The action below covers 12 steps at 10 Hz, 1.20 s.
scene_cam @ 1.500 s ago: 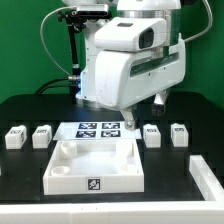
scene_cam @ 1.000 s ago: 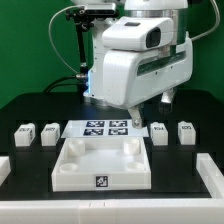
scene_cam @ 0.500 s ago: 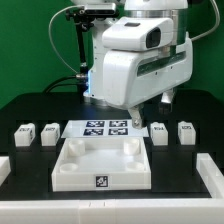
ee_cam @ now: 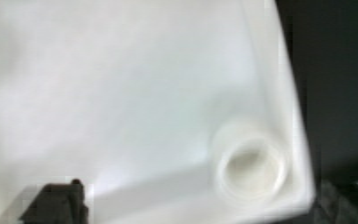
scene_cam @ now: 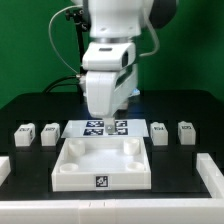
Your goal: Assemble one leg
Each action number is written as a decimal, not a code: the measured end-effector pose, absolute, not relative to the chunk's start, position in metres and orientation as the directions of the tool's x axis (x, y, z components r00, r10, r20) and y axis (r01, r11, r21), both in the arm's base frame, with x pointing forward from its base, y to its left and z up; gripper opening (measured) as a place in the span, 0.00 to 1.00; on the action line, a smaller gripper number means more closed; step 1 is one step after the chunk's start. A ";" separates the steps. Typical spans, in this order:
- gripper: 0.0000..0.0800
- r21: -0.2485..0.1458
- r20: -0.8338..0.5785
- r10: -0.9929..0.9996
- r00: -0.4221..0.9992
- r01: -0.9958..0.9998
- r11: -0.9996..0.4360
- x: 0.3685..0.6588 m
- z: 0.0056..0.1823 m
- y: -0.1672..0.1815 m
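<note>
Four small white legs with tags stand in a row on the black table: two at the exterior view's left [scene_cam: 22, 133] [scene_cam: 48, 133] and two at its right [scene_cam: 160, 131] [scene_cam: 186, 131]. The large white tray-like piece [scene_cam: 100, 170] with round corner sockets lies at the front centre. My gripper [scene_cam: 107, 120] hangs over the tray's back edge, far from every leg. In the wrist view my gripper [ee_cam: 211, 205] is open and empty, its dark fingertips [ee_cam: 60, 203] wide apart over the blurred white tray [ee_cam: 123, 90] and one round socket [ee_cam: 250, 165].
The marker board [scene_cam: 92, 127] lies flat behind the tray, partly hidden by my hand. White rails lie at the front left [scene_cam: 4, 170] and front right [scene_cam: 212, 175] of the table. A dark stand with cables [scene_cam: 76, 50] rises at the back.
The hand has turned and swung toward the exterior view's left, from above the marker board's right end to over the tray's back edge. The legs and the tray have not moved.
</note>
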<state>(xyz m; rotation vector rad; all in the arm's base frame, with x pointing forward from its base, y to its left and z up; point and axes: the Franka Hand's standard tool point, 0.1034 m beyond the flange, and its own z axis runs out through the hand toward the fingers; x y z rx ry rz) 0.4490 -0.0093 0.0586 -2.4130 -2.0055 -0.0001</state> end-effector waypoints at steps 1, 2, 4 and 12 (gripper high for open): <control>0.81 0.003 0.010 0.999 0.042 0.999 -0.042 0.439 0.046 -0.018; 0.81 0.004 0.013 0.999 -0.034 0.999 0.034 0.436 0.036 -0.022; 0.81 -0.021 0.026 0.994 -0.103 0.994 0.104 0.427 0.011 -0.024; 0.11 -0.021 0.026 0.995 -0.092 0.996 0.092 0.427 0.008 -0.025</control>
